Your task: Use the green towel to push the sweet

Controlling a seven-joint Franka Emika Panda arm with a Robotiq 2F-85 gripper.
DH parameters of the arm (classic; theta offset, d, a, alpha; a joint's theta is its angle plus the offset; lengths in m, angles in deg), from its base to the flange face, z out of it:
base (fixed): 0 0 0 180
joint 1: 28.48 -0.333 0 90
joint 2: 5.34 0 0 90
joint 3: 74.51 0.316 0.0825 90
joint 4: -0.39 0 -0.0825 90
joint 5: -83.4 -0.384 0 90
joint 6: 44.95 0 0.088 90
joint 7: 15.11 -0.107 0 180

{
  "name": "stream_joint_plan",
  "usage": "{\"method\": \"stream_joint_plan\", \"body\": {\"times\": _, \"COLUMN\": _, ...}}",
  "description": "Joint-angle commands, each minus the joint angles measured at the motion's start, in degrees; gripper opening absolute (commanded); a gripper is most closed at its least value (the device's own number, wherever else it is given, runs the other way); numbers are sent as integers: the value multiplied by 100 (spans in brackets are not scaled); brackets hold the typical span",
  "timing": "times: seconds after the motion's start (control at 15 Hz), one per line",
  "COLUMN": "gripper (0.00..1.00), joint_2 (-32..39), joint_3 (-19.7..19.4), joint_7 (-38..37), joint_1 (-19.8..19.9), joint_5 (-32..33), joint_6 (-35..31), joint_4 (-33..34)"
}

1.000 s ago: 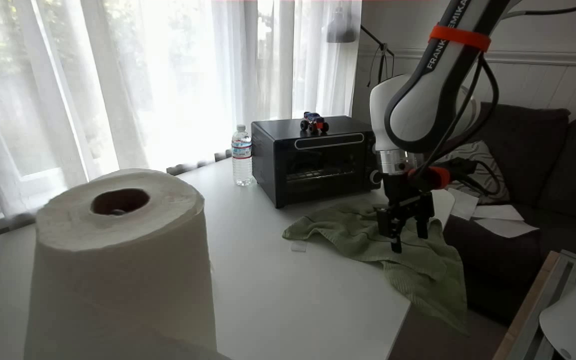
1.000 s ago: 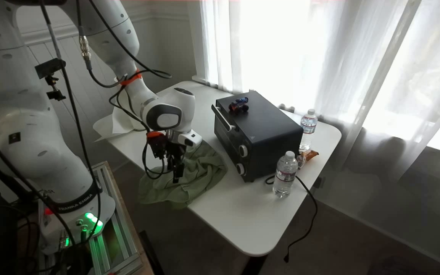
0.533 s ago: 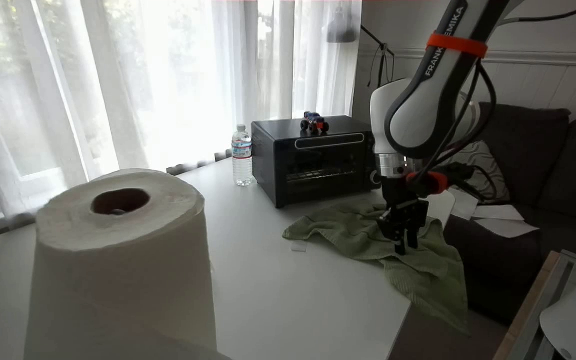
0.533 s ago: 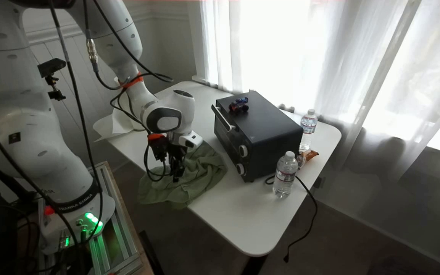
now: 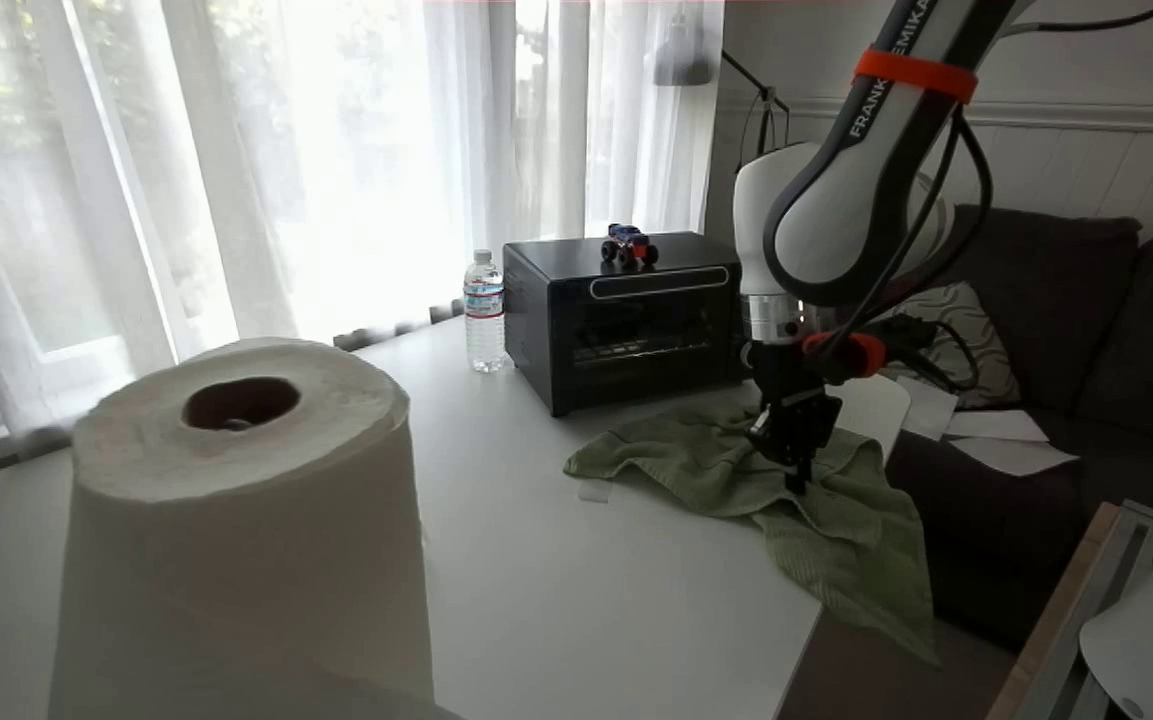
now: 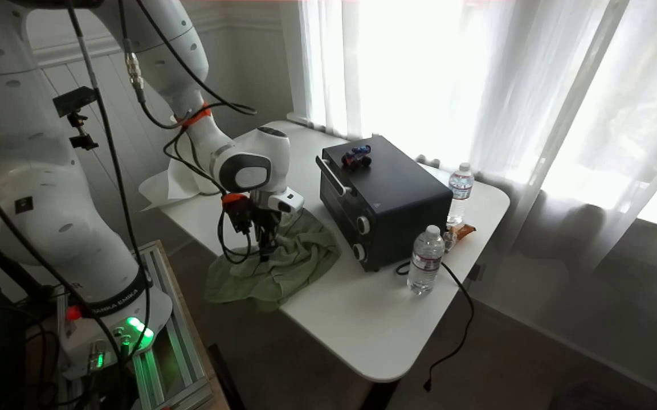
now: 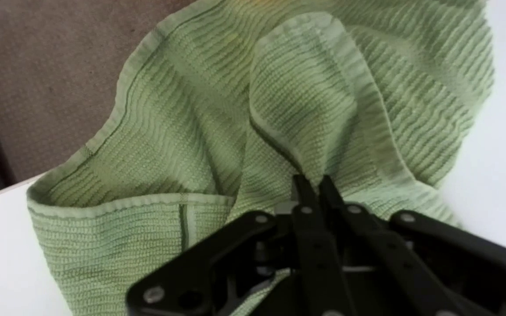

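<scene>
A crumpled green towel [image 5: 676, 450] [image 6: 305, 253] lies over the table's edge, part of it hanging down. My gripper [image 5: 798, 485] [image 6: 265, 254] is above the middle of the towel in both exterior views. In the wrist view a raised fold of the towel [image 7: 182, 131] runs in between the tips of the gripper [image 7: 313, 179], which is shut on it. An orange-brown wrapped item [image 6: 465, 231] rests beside the bottles at the table's far end. Whether that is the sweet I cannot tell; nothing else in view can be made out as the sweet.
Close behind the towel stands a black toaster oven [image 5: 626, 345] with a toy truck [image 5: 628, 246] on top. Two water bottles [image 6: 426, 262] are beside the oven, near a trailing cord [image 6: 465, 330]. A paper roll [image 5: 246, 560] and a small pale piece [image 5: 594, 491] are on the table [image 5: 586, 600].
The gripper's fingers have come together and now pinch the towel. The gripper has dipped, then risen slightly, and the cloth has shifted a little with it.
</scene>
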Motion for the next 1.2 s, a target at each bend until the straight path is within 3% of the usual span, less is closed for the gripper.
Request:
{"method": "stream_joint_plan", "body": {"times": 0.0, "gripper": 2, "joint_2": -620, "joint_3": 5, "joint_7": -164, "joint_1": -173, "joint_5": 226, "joint_6": 27, "joint_4": -186}}
{"method": "stream_joint_plan", "body": {"times": 0.2, "gripper": 2, "joint_2": -1010, "joint_3": 115, "joint_7": -277, "joint_1": -309, "joint_5": 634, "joint_6": 152, "joint_4": 6}}
{"method": "stream_joint_plan", "body": {"times": 0.33, "gripper": 2, "joint_2": -1661, "joint_3": 253, "joint_7": -231, "joint_1": -340, "joint_5": 813, "joint_6": -2, "joint_4": -381}}
{"method": "stream_joint_plan", "body": {"times": 0.47, "gripper": 2, "joint_2": -1729, "joint_3": 481, "joint_7": -69, "joint_1": -385, "joint_5": 786, "joint_6": -9, "joint_4": -4}}
{"method": "stream_joint_plan", "body": {"times": 0.6, "gripper": 2, "joint_2": -2455, "joint_3": 704, "joint_7": 38, "joint_1": -459, "joint_5": 680, "joint_6": -291, "joint_4": -494}}
{"method": "stream_joint_plan", "body": {"times": 0.73, "gripper": 2, "joint_2": -2335, "joint_3": 910, "joint_7": 269, "joint_1": -597, "joint_5": 512, "joint_6": -362, "joint_4": -28}}
{"method": "stream_joint_plan", "body": {"times": 0.8, "gripper": 6, "joint_2": -2069, "joint_3": 889, "joint_7": 92, "joint_1": -406, "joint_5": 568, "joint_6": -218, "joint_4": -23}}
{"method": "stream_joint_plan", "body": {"times": 1.13, "gripper": 6, "joint_2": -2272, "joint_3": 1018, "joint_7": 168, "joint_1": -502, "joint_5": 548, "joint_6": -246, "joint_4": 31}}
